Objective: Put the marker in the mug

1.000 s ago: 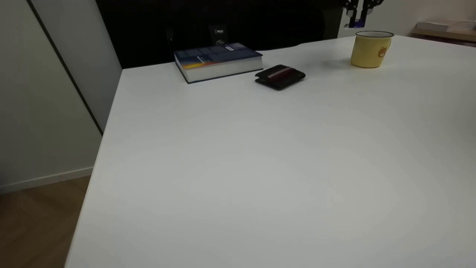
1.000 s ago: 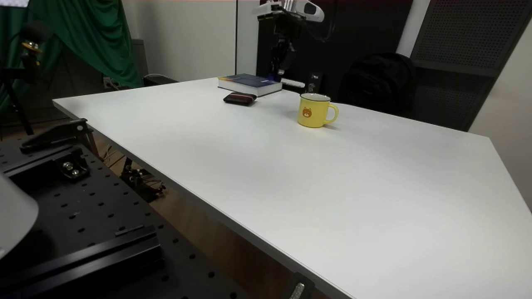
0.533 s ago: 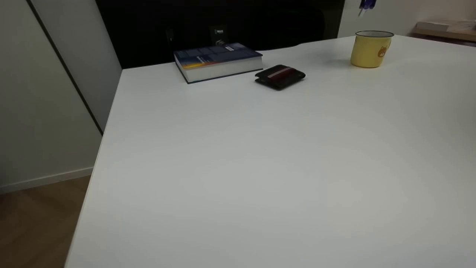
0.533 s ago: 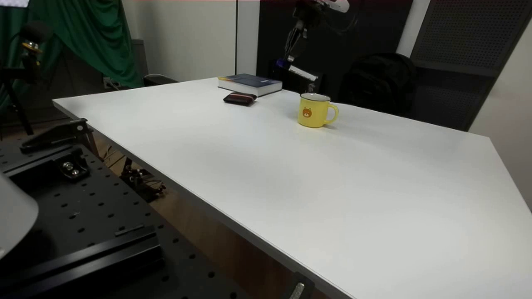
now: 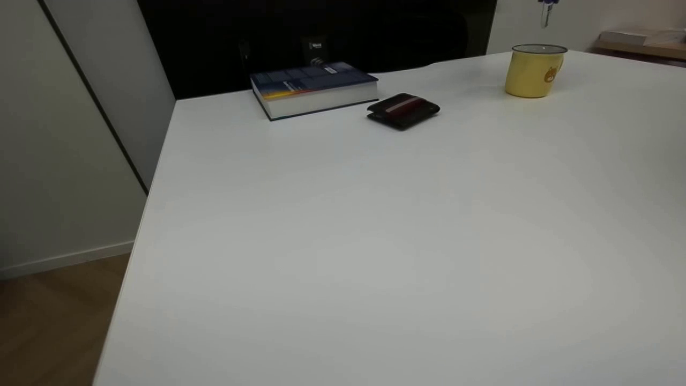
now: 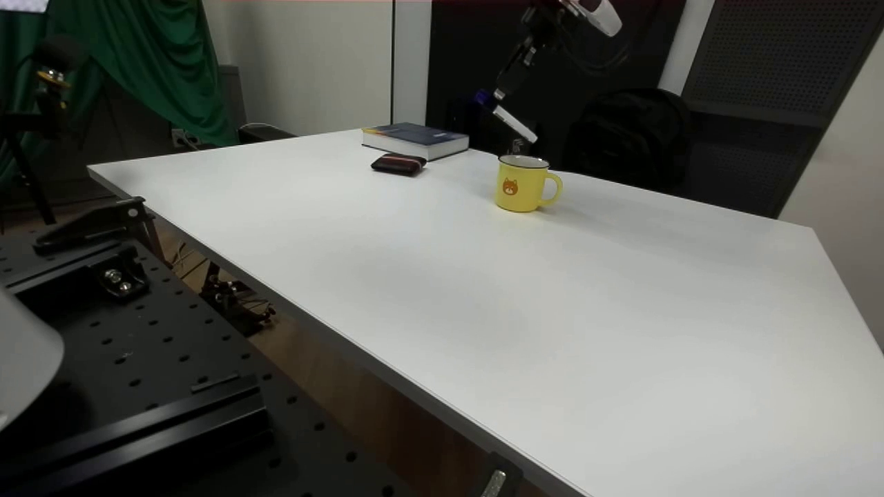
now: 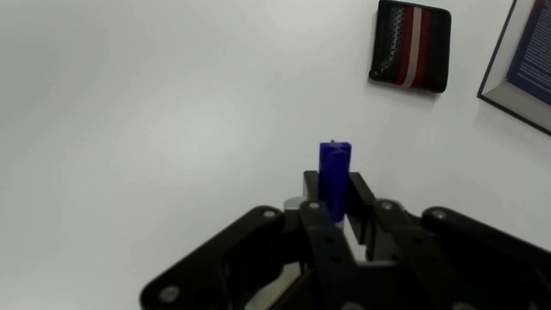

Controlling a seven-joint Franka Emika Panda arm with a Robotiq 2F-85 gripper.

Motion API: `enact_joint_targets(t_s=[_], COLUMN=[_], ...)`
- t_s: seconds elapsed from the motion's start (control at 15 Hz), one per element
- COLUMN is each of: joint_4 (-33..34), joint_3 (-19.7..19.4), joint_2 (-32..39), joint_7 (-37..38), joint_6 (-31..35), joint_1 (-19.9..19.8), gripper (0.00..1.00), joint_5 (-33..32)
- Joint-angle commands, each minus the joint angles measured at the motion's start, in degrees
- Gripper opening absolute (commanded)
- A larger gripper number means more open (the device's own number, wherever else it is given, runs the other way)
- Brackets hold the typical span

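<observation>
The picking half of the task looks done: the blue-capped marker (image 6: pixel 516 125) is off the counter (image 6: pixel 442 290) and held in the end effector (image 7: pixel 334 183). The placing half is left, for the marker is not in the yellow mug (image 6: pixel 518 190). The mug stands upright, right of and above the centre of that exterior frame, handle to the right. The marker slants in the air over it, cap to the upper left, white body running down to the right. Its lower end shows just above the rim, with a gap between; how they line up in depth is hard to tell. In an exterior view the white body (image 5: pixel 545 16) hangs nearly upright at the upper right, above and apart from the mug. What remains, I judge, is to bring the marker over the opening, lower it and let go; a steeper tilt would probably help it clear the rim.

In the wrist view the end effector fills the bottom of the frame, its fingertips (image 7: pixel 360 189) drawn narrow, one on each side of the blue cap, whose end juts past them toward the top. It appears to touch nothing else: the striped wallet (image 7: pixel 411 47) and the hardback book (image 7: pixel 529 56) lie at the upper right, well apart.
</observation>
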Motion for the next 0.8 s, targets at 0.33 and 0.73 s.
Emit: enact_joint_targets(t_s=[0.33,0.73], joint_4=[1.7,1.8], joint_3=[0.9,0.6], joint_2=[5.3,6.7], joint_7=[0.5,-0.1], joint_6=[0.5,1.8], joint_1=[-3.2,-3.5], gripper=[0.05,0.05], joint_5=[10.2,11.1])
